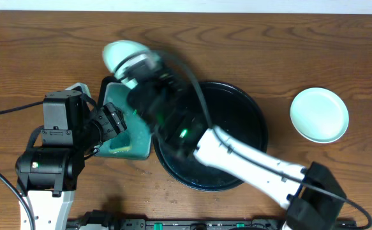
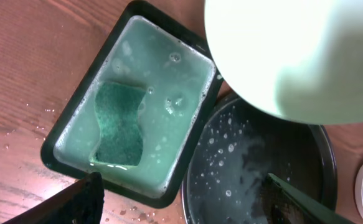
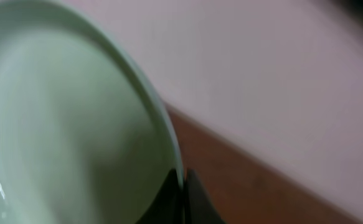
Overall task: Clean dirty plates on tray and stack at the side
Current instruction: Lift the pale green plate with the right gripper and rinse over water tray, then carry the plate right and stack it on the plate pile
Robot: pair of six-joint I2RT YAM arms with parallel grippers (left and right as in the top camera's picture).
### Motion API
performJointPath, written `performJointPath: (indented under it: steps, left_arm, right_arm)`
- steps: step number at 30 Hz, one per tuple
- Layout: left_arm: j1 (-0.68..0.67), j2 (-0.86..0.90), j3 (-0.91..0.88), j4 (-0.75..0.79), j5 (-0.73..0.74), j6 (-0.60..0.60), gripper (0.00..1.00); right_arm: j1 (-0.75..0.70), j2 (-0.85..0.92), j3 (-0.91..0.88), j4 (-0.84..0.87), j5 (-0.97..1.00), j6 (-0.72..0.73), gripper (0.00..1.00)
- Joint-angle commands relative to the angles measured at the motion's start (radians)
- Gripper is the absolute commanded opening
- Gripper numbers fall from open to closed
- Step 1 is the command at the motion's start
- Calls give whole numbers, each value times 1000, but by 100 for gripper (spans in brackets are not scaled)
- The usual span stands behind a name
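The right arm reaches from the near right corner of the wooden table (image 1: 32, 51) diagonally across the round black tray (image 1: 261, 124) toward the far left. The right claw (image 3: 182, 186) is closed narrowly on the rim of a pale mint plate (image 1: 123, 53). In the right wrist view the two fingertips pinch the plate edge at its lower right. This plate is held in the air beyond the far end of the small rectangular tray (image 2: 137, 188), tilted and motion-blurred in the overhead view. In the left wrist view it fills the upper right corner, above the edge of the round tray. The visible plate surface is plain, with no smear discernible through the blur. A second plate (image 1: 319, 115) lies flat on the table to the right of the round tray, well apart from it and upright. The round tray carries a wet film and scattered suds. The rectangular tray sits just beside its left edge, nearly touching, and holds cloudy teal water with a green sponge (image 2: 119, 124) lying in it. The left claw (image 2: 183, 180) hangs over the near end of the rectangular tray with its fingers spread wide, gripping nothing.
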State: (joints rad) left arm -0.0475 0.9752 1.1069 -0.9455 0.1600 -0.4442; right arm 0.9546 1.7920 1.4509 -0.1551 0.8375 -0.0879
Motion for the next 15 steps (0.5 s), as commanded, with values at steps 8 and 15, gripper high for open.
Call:
performJointPath:
  steps: [8,15]
  left_arm:
    - [3,-1,25,-4,12,6,80]
    - [3,-1,25,-4,12,6,80]
  right_arm:
    - [-390,-116,2,-222,-1140,558,1]
    - [-742,-352,2,-533,-940,612,1]
